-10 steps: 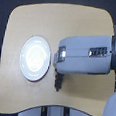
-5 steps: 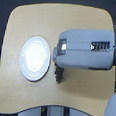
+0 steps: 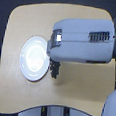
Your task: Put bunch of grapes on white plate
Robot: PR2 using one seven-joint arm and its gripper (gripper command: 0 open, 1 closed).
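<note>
The white plate (image 3: 33, 58) lies on the tan table toward the exterior view's left. My big grey arm (image 3: 85, 41) reaches in from the right and ends just over the plate's right rim. A small dark shape (image 3: 54, 71) pokes out below the arm's front end, right beside the plate's rim. It is too blurred to tell whether this is my gripper's fingers, the bunch of grapes, or both. The arm hides the rest of the gripper, so its state does not show.
The round-cornered tan table (image 3: 27, 21) has a dark floor around it. Grey robot body parts (image 3: 110, 108) stand at the exterior view's lower right, and dark legs or cables (image 3: 54, 114) show under the table's front edge.
The arm has shifted toward the exterior view's left and a little up, so its front end and the dark shape now sit against the plate's right rim.
</note>
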